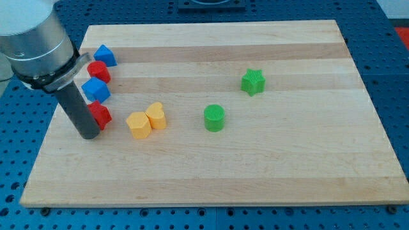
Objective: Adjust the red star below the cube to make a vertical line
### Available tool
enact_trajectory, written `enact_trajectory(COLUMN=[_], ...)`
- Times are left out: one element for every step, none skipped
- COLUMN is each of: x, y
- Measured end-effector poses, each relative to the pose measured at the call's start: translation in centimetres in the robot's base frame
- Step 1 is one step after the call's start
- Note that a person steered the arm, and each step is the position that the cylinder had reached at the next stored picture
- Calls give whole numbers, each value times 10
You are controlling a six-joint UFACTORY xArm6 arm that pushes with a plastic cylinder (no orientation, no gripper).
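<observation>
The red star (101, 115) lies near the board's left edge, just below the blue cube (96, 89). My tip (89, 133) rests on the board right against the star's left side, and the rod hides part of the star. Above the cube sit a red block (99, 71) and, higher still, a blue block (105, 55). These blocks form a rough column, and the star sits slightly to the right of the cube.
An orange block (138, 125) and a yellow block (156, 115) touch each other right of the star. A green cylinder (214, 118) sits mid-board and a green star (253, 82) lies further right. The board's left edge (48, 137) is near my tip.
</observation>
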State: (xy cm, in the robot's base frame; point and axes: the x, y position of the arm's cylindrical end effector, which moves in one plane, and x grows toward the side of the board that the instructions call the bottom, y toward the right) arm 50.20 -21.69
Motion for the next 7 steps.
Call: enact_trajectory(x=[18, 15, 6, -2, -15, -16, -16], y=[12, 30, 31, 44, 57, 55, 46])
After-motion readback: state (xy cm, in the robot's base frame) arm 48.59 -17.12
